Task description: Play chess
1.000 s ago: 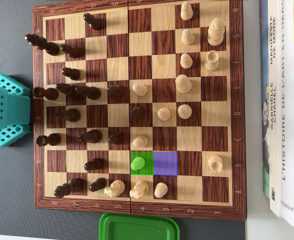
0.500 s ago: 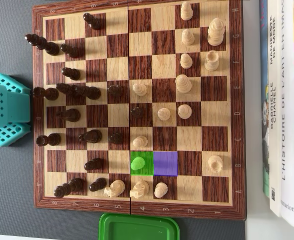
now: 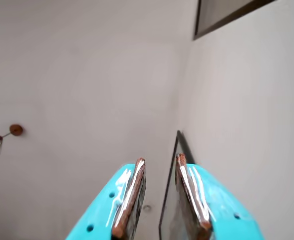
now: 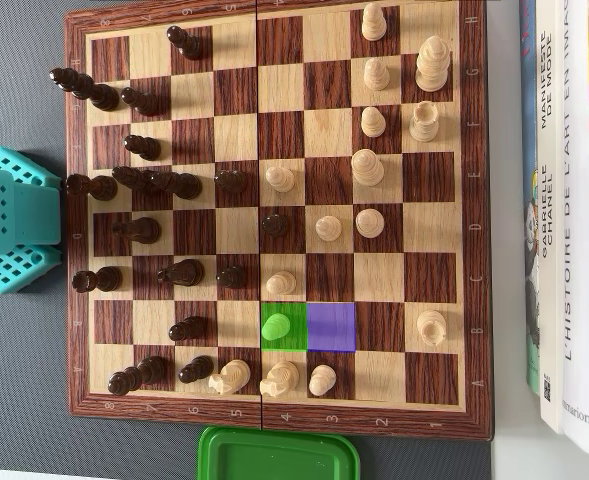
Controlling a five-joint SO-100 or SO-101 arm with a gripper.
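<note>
The green-tinted pawn (image 4: 275, 325), on its green square low and centre in the overhead view, looks light, rigid and tip-prone, best pinched at its head by the tool (image 3: 159, 160), now narrowly parted and empty.

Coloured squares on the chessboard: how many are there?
2. A green square with a green pawn on it, and a purple square right beside it, both in the second row up from the bottom in the overhead view. None seem hidden.
</note>
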